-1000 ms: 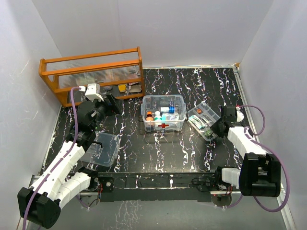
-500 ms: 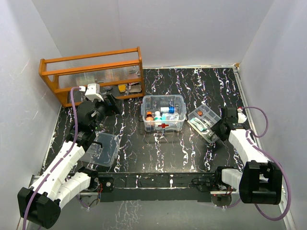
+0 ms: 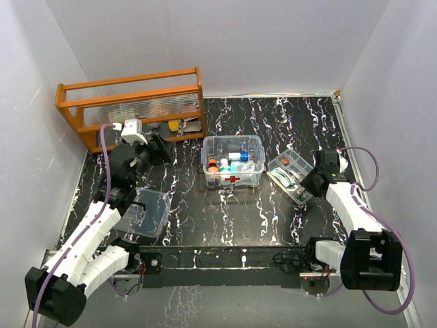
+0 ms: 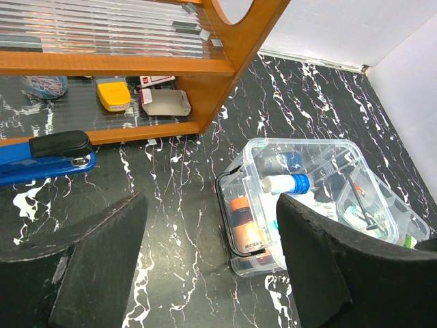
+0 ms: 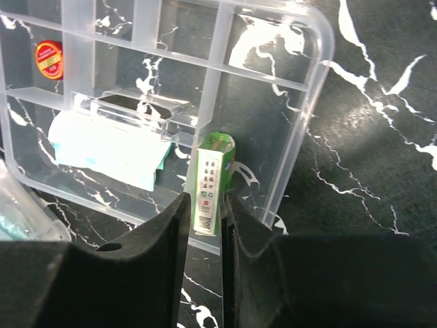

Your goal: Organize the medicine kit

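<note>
Right gripper (image 5: 205,203) clamped on small green box (image 5: 211,167), in near corner cell of divider tray (image 5: 222,34). Left gripper (image 4: 210,205) spread wide, holding nothing. Medicine kit (image 3: 233,160) open-topped, just left of right gripper past the tray, ahead-right of left gripper.

Only one sign can really be made out: a red cross (image 3: 233,179) printed on the medicine kit's (image 3: 249,180) front. Tiny print is seen on the little green box (image 5: 210,183) and the round red disc (image 5: 49,57), but it's too small to be read.
</note>
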